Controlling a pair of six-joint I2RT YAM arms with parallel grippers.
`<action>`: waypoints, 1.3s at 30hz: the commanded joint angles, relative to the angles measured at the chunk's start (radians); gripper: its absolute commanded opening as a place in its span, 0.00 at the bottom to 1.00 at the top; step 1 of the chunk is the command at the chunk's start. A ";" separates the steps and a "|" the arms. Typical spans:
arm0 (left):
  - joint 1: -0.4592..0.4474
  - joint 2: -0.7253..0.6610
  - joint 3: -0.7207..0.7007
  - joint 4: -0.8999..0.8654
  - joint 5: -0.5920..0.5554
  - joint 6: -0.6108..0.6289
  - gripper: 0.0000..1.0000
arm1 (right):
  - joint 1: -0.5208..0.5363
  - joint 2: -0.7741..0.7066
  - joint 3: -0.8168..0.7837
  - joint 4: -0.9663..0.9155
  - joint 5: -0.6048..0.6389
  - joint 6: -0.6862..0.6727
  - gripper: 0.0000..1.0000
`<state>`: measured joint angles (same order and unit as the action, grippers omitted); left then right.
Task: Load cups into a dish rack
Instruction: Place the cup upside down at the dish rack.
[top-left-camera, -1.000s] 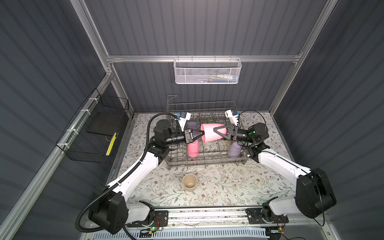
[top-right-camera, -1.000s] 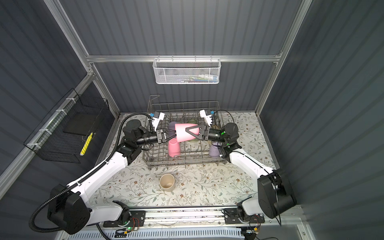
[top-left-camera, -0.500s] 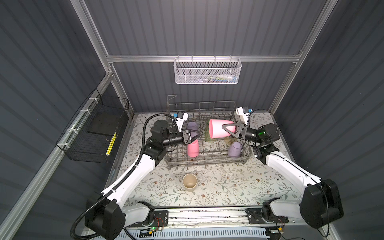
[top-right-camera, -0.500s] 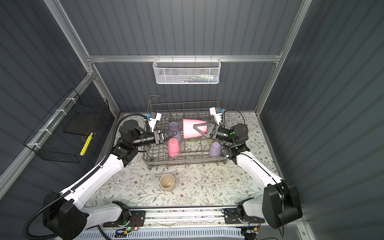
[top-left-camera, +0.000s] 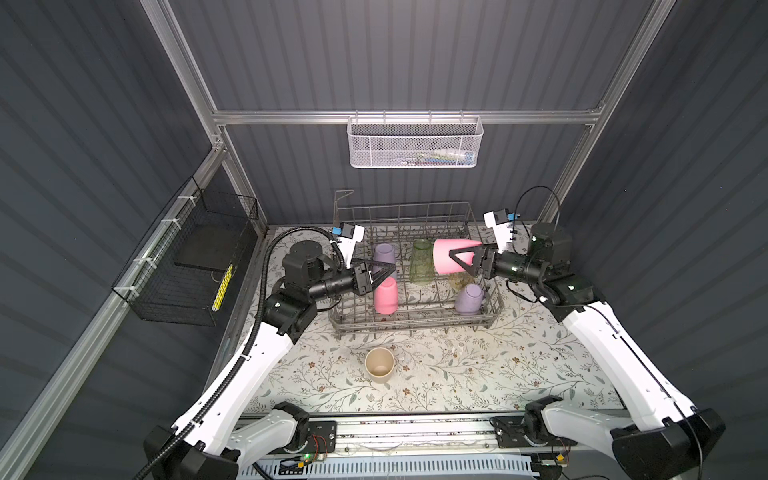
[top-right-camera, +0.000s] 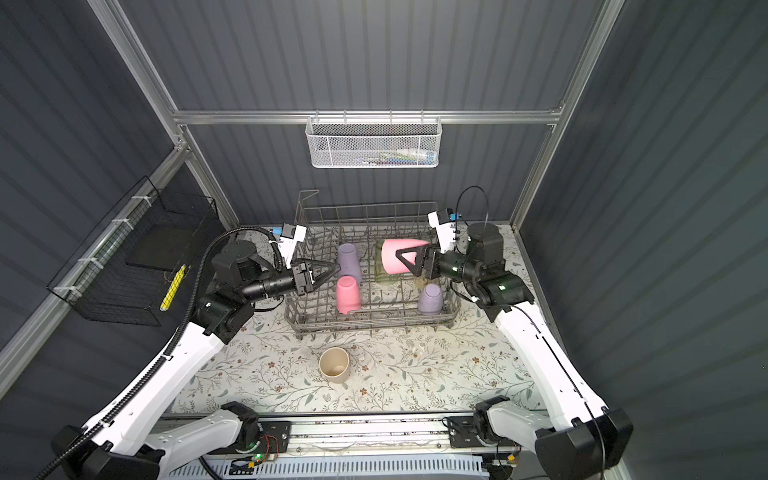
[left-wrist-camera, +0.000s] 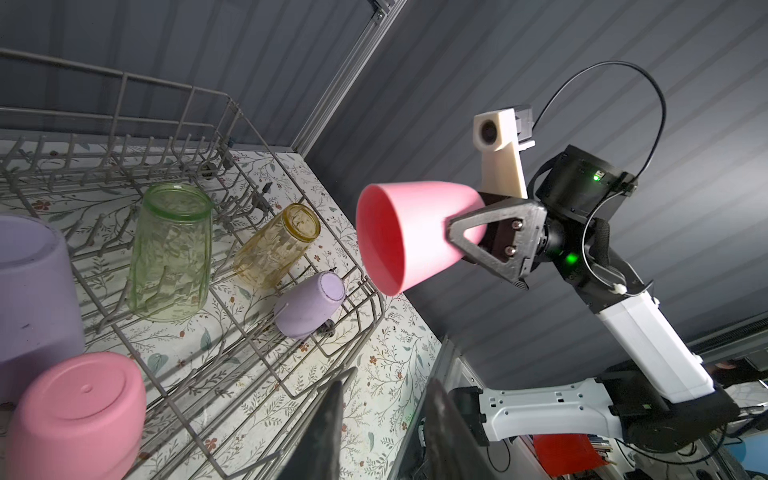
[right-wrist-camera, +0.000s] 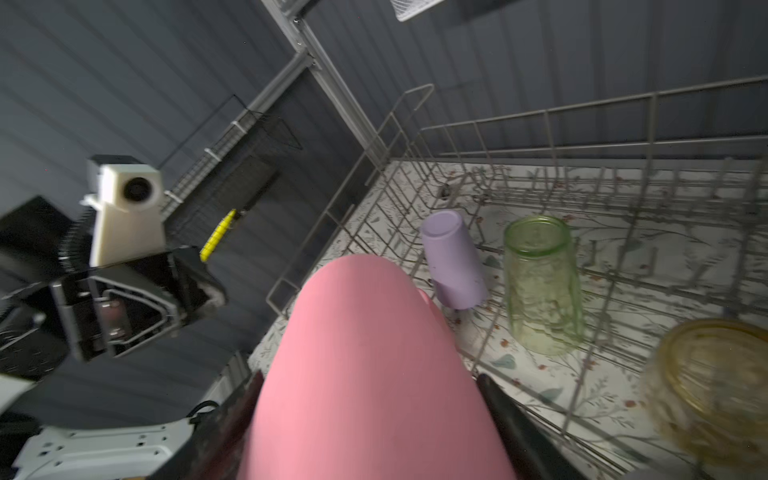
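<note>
Pink cup (top-left-camera: 442, 257) lies sideways, clamped in the right end effector (top-left-camera: 456, 261) above the right edge of the dish rack (top-left-camera: 415, 324), hiding most of the amber glass (top-left-camera: 456, 283). Left end effector (top-left-camera: 390, 272) seems narrowly parted, empty.

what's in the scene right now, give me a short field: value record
rack: grey wire dish rack on the floral table
in rack: pink cup base up, back lilac cup, front lilac cup, green glass, amber glass
right jaws: shut on second pink cup, held sideways above the rack
left jaws: open, empty
outside rack: beige cup, upright, in front of the rack
</note>
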<state>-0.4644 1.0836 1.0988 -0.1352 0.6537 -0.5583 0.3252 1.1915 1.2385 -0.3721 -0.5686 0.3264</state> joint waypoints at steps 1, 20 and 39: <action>0.006 -0.008 0.022 -0.055 -0.012 0.041 0.34 | 0.044 0.093 0.050 -0.289 0.242 -0.192 0.47; 0.006 -0.071 -0.026 -0.093 -0.040 0.066 0.34 | 0.167 0.424 0.243 -0.335 0.395 -0.276 0.47; 0.006 -0.072 -0.026 -0.109 -0.029 0.088 0.33 | 0.208 0.589 0.309 -0.363 0.430 -0.309 0.49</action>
<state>-0.4644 1.0267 1.0847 -0.2256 0.6197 -0.4961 0.5259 1.7557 1.5188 -0.7139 -0.1383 0.0349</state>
